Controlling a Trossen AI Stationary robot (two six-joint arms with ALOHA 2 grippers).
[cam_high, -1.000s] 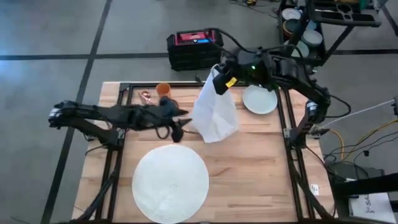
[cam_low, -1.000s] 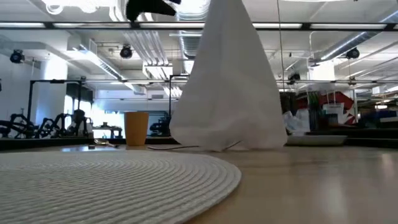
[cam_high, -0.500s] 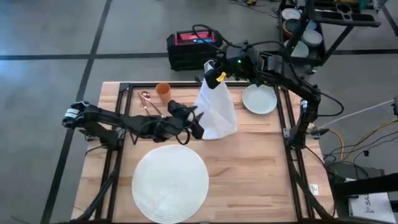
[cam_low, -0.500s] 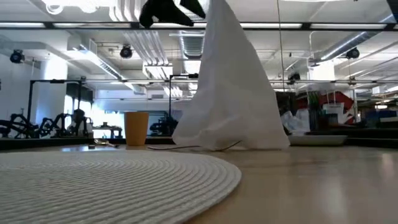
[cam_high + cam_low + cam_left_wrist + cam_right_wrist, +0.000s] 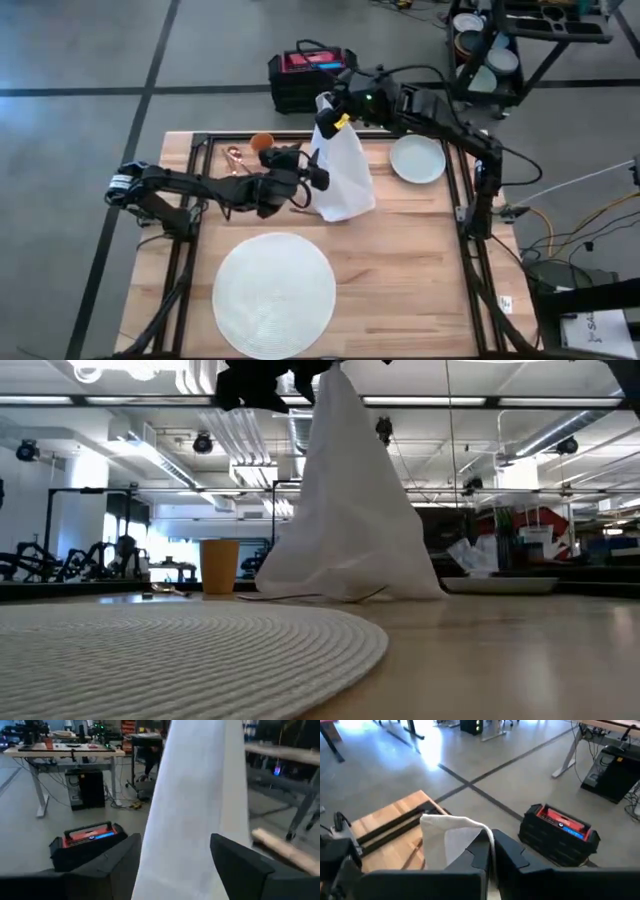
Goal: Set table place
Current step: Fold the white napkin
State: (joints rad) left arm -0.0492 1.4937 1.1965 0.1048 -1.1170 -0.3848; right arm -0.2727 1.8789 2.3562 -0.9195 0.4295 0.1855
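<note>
Above the table's (image 5: 400, 250) far edge, right end effector (image 5: 330, 108) pinches shut on the top corner of one white cloth (image 5: 342, 172), which hangs to the wood. Left end effector (image 5: 312, 176) spread open, fingers (image 5: 240, 865) straddling the cloth mid-height. One round white mat (image 5: 274, 294) near front. One plate (image 5: 417, 158), one orange cup (image 5: 261, 143).

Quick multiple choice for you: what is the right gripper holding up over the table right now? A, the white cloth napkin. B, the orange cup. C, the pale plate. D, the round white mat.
A: the right gripper is pinched on the top corner of the white cloth napkin, which hangs down to the table, while the left gripper sits open around its side.
</note>
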